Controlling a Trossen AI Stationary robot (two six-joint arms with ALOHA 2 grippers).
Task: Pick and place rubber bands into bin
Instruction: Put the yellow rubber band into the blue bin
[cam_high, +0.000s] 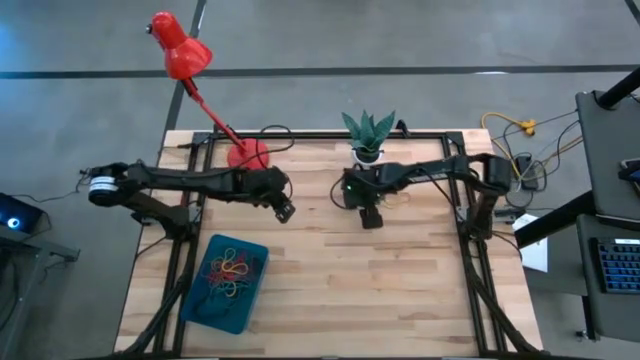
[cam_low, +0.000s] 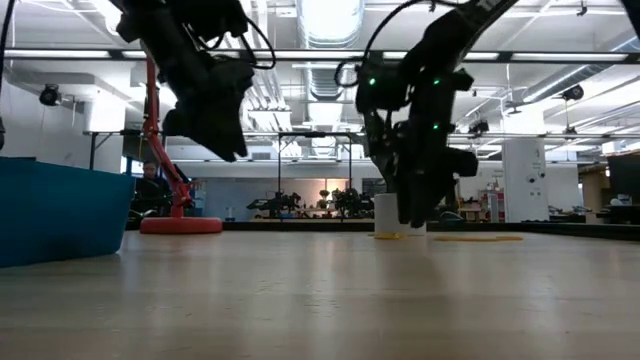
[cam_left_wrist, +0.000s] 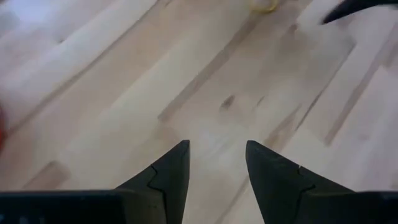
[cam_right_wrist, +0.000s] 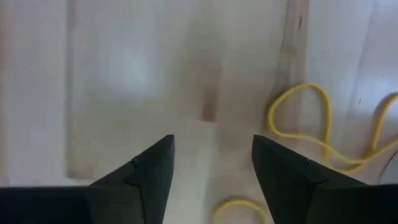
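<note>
The teal bin stands at the table's near left and holds several rubber bands in red, yellow and green. My left gripper hangs open over bare wood near the lamp's base, well above the table. My right gripper is open and points down, low over the table's middle. A yellow rubber band lies flat on the wood just beside its fingers. Another yellow one lies partly hidden under them. Nothing is between either pair of fingers.
A red desk lamp stands with its base at the back left. A white plant pot sits at the back middle. Black frame rails run along the table's sides. Bare wood lies at the middle and near right.
</note>
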